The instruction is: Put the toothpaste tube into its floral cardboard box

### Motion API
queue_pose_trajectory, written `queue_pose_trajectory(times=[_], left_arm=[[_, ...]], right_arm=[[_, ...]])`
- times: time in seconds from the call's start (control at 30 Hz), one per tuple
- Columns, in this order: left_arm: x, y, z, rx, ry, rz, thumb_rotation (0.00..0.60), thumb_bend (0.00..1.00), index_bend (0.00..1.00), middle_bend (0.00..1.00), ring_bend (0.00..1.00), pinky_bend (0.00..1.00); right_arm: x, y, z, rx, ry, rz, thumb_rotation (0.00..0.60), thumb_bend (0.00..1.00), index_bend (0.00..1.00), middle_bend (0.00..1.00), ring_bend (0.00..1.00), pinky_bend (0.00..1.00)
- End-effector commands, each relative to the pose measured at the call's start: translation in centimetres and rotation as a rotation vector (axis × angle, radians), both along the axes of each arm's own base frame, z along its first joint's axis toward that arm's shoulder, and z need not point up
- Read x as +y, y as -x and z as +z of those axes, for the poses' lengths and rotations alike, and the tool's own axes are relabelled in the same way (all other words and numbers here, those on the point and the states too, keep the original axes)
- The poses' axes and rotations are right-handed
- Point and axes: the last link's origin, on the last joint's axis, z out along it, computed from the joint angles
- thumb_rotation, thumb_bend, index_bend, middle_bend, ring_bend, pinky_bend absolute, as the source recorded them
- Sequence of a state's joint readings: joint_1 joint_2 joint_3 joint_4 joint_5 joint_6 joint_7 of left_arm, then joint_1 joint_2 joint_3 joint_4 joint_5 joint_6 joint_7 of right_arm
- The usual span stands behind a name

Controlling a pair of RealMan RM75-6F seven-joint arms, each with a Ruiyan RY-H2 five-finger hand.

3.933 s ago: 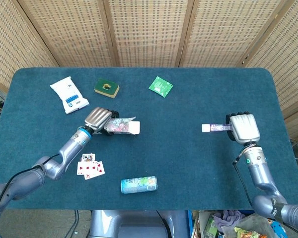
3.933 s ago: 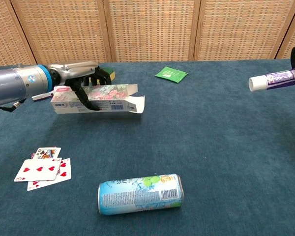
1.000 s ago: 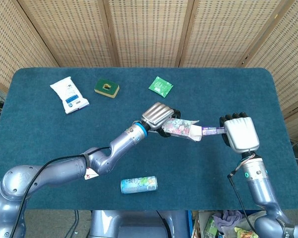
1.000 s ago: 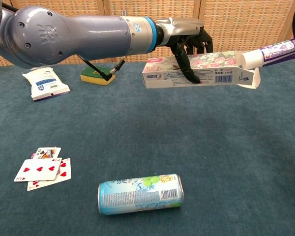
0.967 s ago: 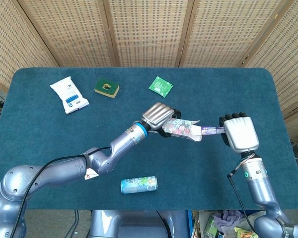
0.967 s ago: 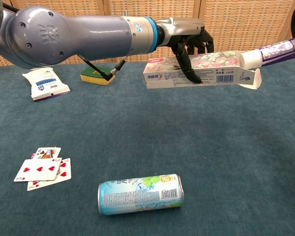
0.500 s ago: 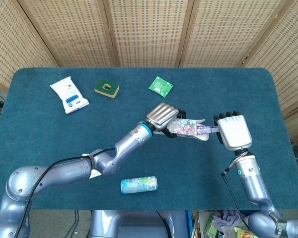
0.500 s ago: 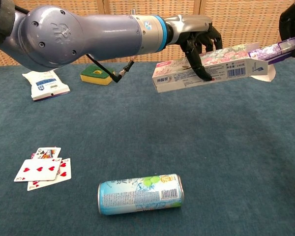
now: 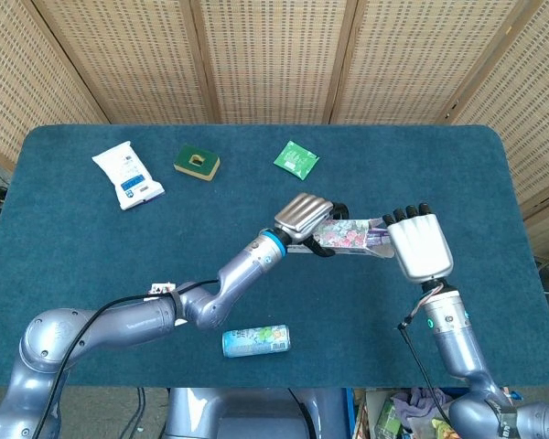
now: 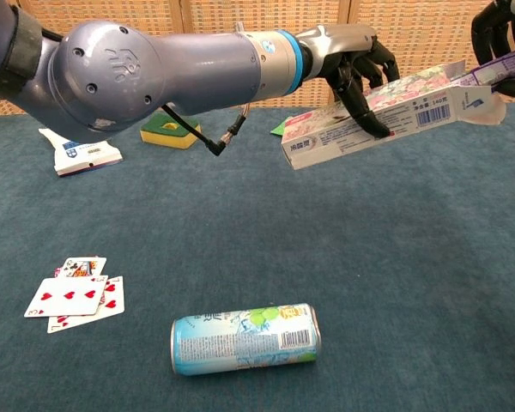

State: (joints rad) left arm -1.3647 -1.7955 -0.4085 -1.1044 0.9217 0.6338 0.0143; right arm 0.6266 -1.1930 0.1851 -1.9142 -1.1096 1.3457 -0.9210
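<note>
While the toothpaste tube sits with its front end inside the open mouth of the floral box, both hang above the table, the box tilted up toward 2 o'clock. Left hand grasps the box around its middle; right hand clasps the tube's tail. Only the chest view shows the box's barcode and small print, unreadable. At 7 o'clock lies a can, with playing cards at 9.
</note>
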Motion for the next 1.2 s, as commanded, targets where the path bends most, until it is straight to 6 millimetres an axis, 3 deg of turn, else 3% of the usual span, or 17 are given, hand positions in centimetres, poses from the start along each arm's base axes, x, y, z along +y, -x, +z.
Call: queue_pose_trajectory(times=[0.03,0.23,0.3,0.37,0.5,0.57,0.73,0.9,1.1,1.2], left_arm=[[-0.3,0.0,-0.3,-0.105,0.037,0.058,0.600,0.23,0.54,0.52,0.47,0.49],[-0.8,0.1,-1.2,-0.284,0.156,0.192,0.600,0.22,0.54,0.52,0.47,0.49],[-0.9,0.1,-1.6,-0.317,0.164,0.207,0.600,0.22,0.55,0.52,0.47,0.49],[-1.0,0.1,-2.0,-0.342,0.170,0.217,0.600,0.22,0.55,0.53,0.47,0.49],[-1.3,0.2,-2.8,-0.411,0.193,0.251,0.600,0.23,0.55,0.53,0.47,0.49],[-1.4,0.2,-3.1,-0.444,0.206,0.267,0.600,0.22,0.55,0.53,0.47,0.49],[-1.5,-0.1,-3.7,-0.511,0.224,0.282,0.600,0.22,0.55,0.53,0.47,0.49],[-1.1,-0.5,-3.7,-0.638,0.278,0.336,0.600,0.23,0.55,0.53,0.47,0.49],[-0.4,-0.3,-2.8,-0.792,0.262,0.362,0.600,0.23,0.55,0.53,0.47,0.49],[-0.1,0.2,-2.3,-0.791,0.250,0.346,0.600,0.23,0.55,0.53,0.47,0.49]], right_arm=[[0.0,0.0,-0.1,0.019,0.011,0.010,0.600,0.57,0.59,0.58,0.46,0.40],[-0.2,0.1,0.0,0.100,0.059,0.057,0.600,0.57,0.55,0.54,0.46,0.40],[-0.1,0.1,0.0,0.122,0.079,0.074,0.600,0.57,0.42,0.46,0.45,0.39],[-0.1,0.2,0.0,0.122,0.095,0.079,0.600,0.57,0.19,0.34,0.43,0.38],[0.2,0.3,0.3,0.129,0.149,0.103,0.600,0.52,0.05,0.16,0.38,0.30],[0.4,0.4,0.4,0.154,0.183,0.114,0.600,0.43,0.01,0.07,0.36,0.24],[0.7,0.9,0.9,0.202,0.269,0.151,0.600,0.28,0.00,0.00,0.35,0.15],[0.9,2.4,3.3,0.291,0.439,0.164,0.600,0.26,0.00,0.00,0.29,0.04],[-1.2,5.0,6.0,0.284,0.481,0.103,0.600,0.23,0.00,0.00,0.21,0.00],[-2.3,6.8,6.9,0.247,0.455,0.057,0.600,0.18,0.00,0.00,0.19,0.00]])
